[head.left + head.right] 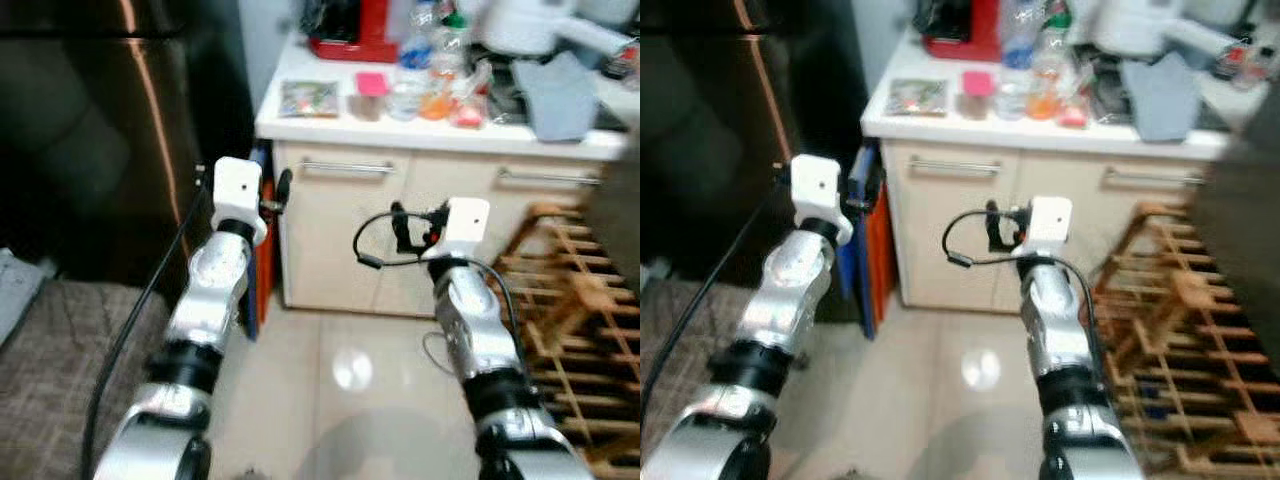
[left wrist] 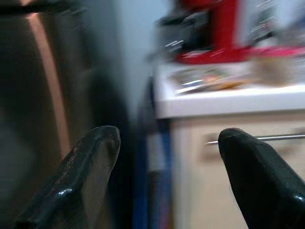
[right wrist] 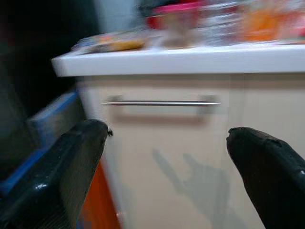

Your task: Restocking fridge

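L gripper (image 2: 167, 143) spread, R gripper (image 3: 167, 143) spread, fridge (image 1: 100, 130)

Left gripper (image 2: 167, 157): fingers (image 2: 86, 176) spread apart, holding nothing. Ahead: dark fridge (image 2: 43, 95), white counter (image 2: 228, 98), red appliance (image 2: 219, 33), blurred.

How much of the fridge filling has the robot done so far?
Nothing looks done yet. The dark fridge is shut. The left gripper and right gripper are open and empty. The bottles and packet sit on the counter, waiting to be carried over.
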Available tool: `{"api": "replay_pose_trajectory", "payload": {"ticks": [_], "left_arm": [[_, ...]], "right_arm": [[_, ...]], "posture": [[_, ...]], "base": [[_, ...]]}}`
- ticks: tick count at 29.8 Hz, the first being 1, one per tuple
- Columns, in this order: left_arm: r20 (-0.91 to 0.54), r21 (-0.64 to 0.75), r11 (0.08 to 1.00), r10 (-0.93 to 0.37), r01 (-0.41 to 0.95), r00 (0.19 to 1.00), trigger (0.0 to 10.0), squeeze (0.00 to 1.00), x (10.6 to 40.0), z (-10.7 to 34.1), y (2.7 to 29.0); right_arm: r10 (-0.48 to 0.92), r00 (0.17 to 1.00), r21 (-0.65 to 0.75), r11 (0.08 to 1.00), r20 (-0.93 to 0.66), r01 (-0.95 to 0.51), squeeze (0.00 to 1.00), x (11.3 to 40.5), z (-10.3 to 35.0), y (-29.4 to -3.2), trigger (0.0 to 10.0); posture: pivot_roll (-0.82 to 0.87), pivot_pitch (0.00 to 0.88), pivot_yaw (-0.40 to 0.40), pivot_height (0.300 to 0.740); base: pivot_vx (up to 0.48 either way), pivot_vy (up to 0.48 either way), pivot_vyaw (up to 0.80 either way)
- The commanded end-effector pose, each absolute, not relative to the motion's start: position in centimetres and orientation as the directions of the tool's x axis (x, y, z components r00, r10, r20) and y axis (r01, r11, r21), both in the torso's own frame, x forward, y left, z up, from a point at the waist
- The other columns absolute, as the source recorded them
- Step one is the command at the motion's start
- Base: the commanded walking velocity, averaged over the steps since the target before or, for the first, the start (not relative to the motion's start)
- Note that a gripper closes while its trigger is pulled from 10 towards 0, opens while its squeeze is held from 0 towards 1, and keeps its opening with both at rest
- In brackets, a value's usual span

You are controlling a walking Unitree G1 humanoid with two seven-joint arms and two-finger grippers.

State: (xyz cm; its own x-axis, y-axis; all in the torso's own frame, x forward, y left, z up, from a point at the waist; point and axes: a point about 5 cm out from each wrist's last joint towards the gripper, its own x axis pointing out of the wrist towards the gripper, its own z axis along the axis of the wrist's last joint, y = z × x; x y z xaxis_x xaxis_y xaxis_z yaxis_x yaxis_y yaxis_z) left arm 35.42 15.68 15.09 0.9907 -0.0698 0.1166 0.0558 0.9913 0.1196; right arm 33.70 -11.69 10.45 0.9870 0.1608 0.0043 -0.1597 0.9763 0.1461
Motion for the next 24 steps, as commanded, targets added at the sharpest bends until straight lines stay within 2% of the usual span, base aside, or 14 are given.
{"api": "replay_pose_trajectory", "payload": {"ticks": [1, 7, 12, 14, 21, 24], "left_arm": [[0.124, 0.109, 0.989, -0.111, 0.098, 0.986, 10.0, 0.00, 35.6, 15.4, 14.1], [0.134, 0.117, 0.986, -0.139, 0.123, 0.981, 10.0, 0.00, 35.9, 16.0, 13.5], [0.141, 0.143, 0.979, -0.167, 0.146, 0.976, 10.0, 0.00, 36.3, 16.5, 13.3], [0.154, 0.204, 0.969, -0.173, 0.140, 0.973, 10.0, 0.00, 36.3, 16.7, 13.0], [0.116, 0.099, 0.986, -0.148, 0.137, 0.982, 10.0, 0.00, 36.0, 15.9, 12.7], [0.011, 0.117, 0.985, -0.128, 0.126, 0.992, 10.0, 0.00, 33.8, 13.4, 14.1]], "right_arm": [[0.135, 0.991, 0.129, 0.982, 0.011, -0.136, 0.00, 33.9, 10.8, -12.7, 10.0], [0.134, 0.991, 0.112, 0.984, 0.029, -0.136, 0.00, 33.8, 11.1, -12.6, 10.0], [0.120, 0.993, 0.108, 0.987, 0.019, -0.122, 0.00, 33.9, 11.0, -12.7, 10.0], [0.116, 0.993, 0.104, 0.987, 0.034, -0.119, 0.00, 33.9, 11.2, -12.8, 10.0], [0.126, 0.991, 0.079, 0.988, 0.046, -0.129, 0.00, 33.7, 11.3, -12.8, 10.0], [0.137, 0.990, 0.031, 0.990, 0.045, -0.138, 0.00, 32.6, 11.2, -13.7, 10.0]], "posture": [[-0.08, 0.000, 0.011, 0.740], [-0.08, 0.000, 0.013, 0.740], [-0.09, 0.000, 0.016, 0.740], [-0.09, 0.000, 0.017, 0.740], [-0.09, 0.000, 0.024, 0.740], [-0.10, 0.000, 0.031, 0.740]], "base": [[0.398, 0.266, 0.00], [0.407, 0.178, 0.00], [0.473, 0.000, -0.69], [0.259, 0.000, -0.77], [0.000, 0.000, 0.00], [0.000, 0.000, 0.00]]}}
